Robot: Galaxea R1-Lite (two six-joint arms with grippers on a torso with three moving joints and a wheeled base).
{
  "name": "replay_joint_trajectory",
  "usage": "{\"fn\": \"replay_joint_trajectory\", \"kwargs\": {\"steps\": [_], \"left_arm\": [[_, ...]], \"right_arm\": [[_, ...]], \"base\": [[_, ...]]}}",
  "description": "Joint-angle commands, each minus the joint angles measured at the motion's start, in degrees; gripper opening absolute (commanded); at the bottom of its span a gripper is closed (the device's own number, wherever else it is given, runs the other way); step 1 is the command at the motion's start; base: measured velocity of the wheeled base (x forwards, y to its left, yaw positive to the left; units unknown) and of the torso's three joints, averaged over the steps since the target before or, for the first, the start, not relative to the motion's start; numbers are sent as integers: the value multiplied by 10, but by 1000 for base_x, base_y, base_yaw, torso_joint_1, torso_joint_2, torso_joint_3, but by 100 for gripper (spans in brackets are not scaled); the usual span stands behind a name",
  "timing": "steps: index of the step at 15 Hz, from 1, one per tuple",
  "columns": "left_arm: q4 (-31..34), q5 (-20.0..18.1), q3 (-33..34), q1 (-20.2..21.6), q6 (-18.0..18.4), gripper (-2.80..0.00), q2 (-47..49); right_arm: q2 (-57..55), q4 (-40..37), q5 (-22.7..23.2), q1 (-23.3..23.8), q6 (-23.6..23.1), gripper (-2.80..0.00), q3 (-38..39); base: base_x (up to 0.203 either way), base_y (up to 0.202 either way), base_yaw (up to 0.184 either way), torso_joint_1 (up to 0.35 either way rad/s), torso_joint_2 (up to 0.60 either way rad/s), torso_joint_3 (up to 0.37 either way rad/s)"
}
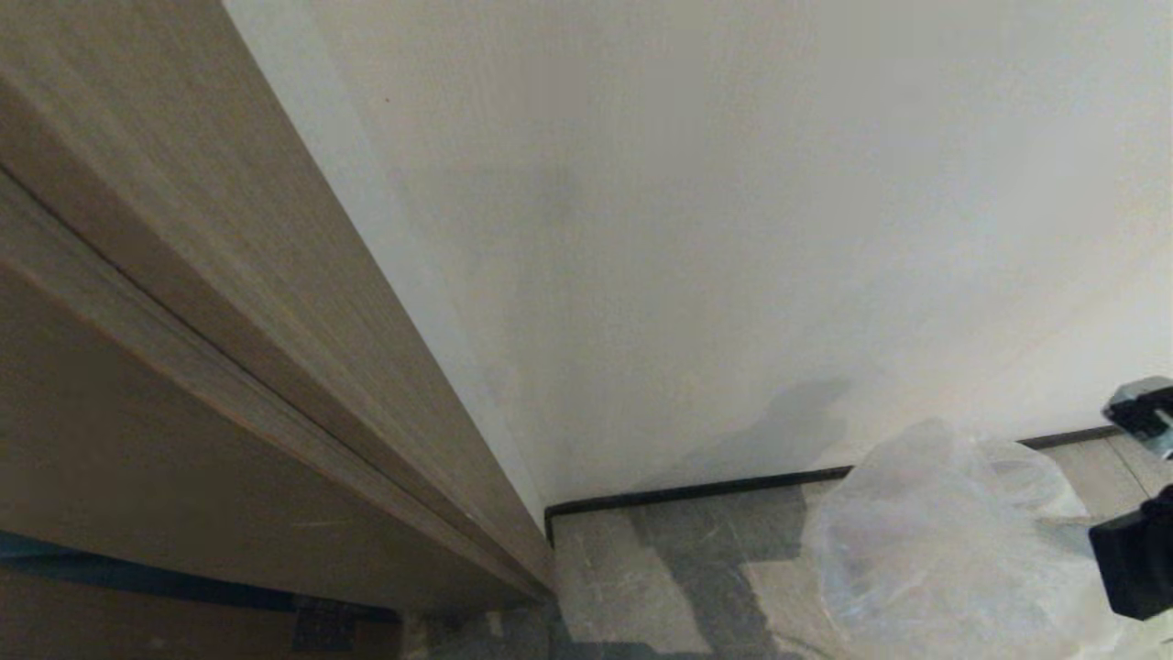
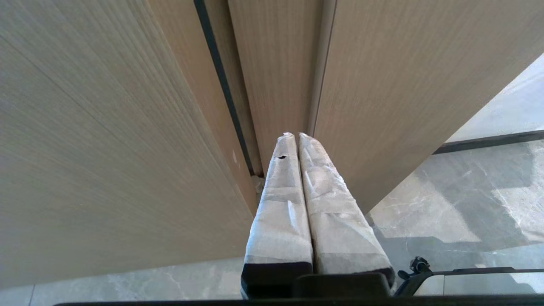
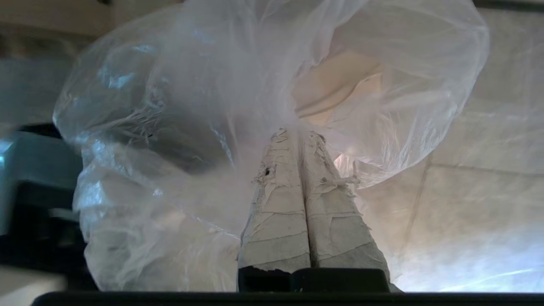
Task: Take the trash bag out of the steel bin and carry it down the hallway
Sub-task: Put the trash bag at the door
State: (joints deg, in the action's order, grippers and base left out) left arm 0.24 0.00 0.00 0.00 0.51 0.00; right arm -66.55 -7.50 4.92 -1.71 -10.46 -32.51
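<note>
The trash bag (image 1: 944,541), thin, clear and crinkly, billows at the lower right of the head view above the hallway's grey marbled tiles (image 1: 623,568). In the right wrist view my right gripper (image 3: 299,132) has its taped fingers pressed together on a gathered fold of the trash bag (image 3: 170,127), which balloons around and beyond the tips. A pale scrap shows through the plastic. The right arm's black body (image 1: 1136,559) enters at the head view's right edge. My left gripper (image 2: 296,135) is shut with nothing in it, parked close to a wooden door. The steel bin is out of view.
A brown wooden door frame (image 1: 275,367) runs down the left and meets a pale wall (image 1: 733,229) with a dark baseboard (image 1: 696,493). In the left wrist view, wooden door panels (image 2: 106,148) stand just ahead and tiled floor (image 2: 446,204) lies to one side.
</note>
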Motion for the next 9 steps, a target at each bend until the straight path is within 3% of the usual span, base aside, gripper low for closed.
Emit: {"fn": "replay_joint_trajectory", "kwargs": {"steps": [1, 3, 9], "left_arm": [[0, 0, 0, 0, 0, -280, 0], [0, 0, 0, 0, 0, -280, 0], [0, 0, 0, 0, 0, -280, -1]], "right_arm": [[-104, 56, 0, 7, -50, -280, 17], [-161, 98, 0, 10, -86, -280, 20], [-302, 202, 0, 10, -121, -280, 12]], "base": [[0, 0, 0, 0, 0, 0], [0, 0, 0, 0, 0, 0], [0, 0, 0, 0, 0, 0]]}}
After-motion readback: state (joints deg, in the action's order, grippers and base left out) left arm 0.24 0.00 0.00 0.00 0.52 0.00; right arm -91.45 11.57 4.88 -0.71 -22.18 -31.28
